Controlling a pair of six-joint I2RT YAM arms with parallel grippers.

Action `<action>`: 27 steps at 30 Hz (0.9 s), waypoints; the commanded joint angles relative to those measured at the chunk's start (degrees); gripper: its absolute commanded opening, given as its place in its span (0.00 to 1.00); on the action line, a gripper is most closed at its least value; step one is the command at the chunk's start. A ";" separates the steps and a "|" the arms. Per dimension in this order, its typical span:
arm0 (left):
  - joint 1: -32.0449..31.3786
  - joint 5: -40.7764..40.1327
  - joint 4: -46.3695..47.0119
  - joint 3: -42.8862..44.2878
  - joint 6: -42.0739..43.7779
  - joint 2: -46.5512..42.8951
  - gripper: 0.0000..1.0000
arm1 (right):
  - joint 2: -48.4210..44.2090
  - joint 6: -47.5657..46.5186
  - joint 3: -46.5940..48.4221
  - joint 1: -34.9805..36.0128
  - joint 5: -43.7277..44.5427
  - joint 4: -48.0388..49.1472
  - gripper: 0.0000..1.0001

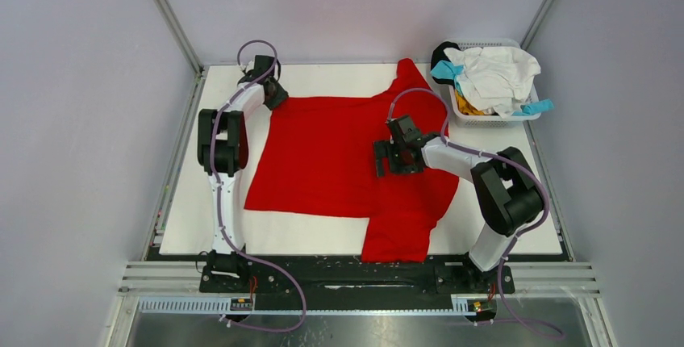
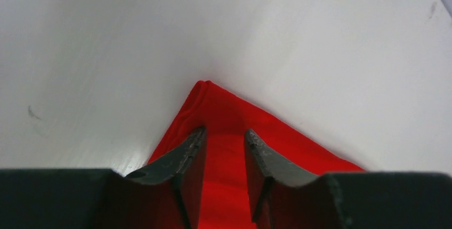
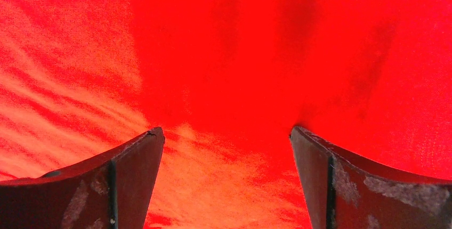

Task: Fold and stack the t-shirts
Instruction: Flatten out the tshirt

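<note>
The big red t-shirt (image 1: 339, 157) lies spread on the white table, one sleeve toward the back (image 1: 407, 77), the other hanging to the front edge (image 1: 395, 238). My left gripper (image 1: 274, 93) is at the shirt's far left corner. In the left wrist view its jaws (image 2: 225, 132) stand a narrow gap apart over that corner (image 2: 210, 93), with red cloth showing between them. My right gripper (image 1: 385, 159) is low over the shirt's middle, open wide, with only red cloth (image 3: 224, 53) under it (image 3: 226, 130).
A white lattice basket (image 1: 492, 121) stands at the back right, heaped with a white shirt (image 1: 496, 73), teal (image 1: 536, 108), orange (image 1: 466, 106) and black (image 1: 442, 52) cloth. Bare table (image 1: 202, 218) lies left of the shirt. Grey walls enclose the table.
</note>
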 commanded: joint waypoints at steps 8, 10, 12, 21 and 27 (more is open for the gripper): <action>1.24 -2.86 -5.78 -2.43 -0.84 -5.07 0.32 | 1.70 -1.05 1.50 -0.69 0.84 -1.94 0.97; 1.24 -3.86 -4.77 -7.18 -1.52 -8.12 0.32 | 2.01 -1.07 1.34 -0.65 0.88 -2.96 0.97; 1.24 -3.12 -3.30 -11.30 -2.21 -10.20 0.33 | 2.07 -0.64 0.76 -0.73 0.75 -4.01 0.97; 1.08 1.13 -3.31 -21.47 -4.57 -16.33 0.29 | -3.84 2.13 -7.40 -0.98 -3.44 -12.04 0.96; -0.08 2.04 -1.29 -33.61 -5.05 -24.37 0.29 | -9.97 5.84 -13.92 -0.99 -7.57 -19.40 0.95</action>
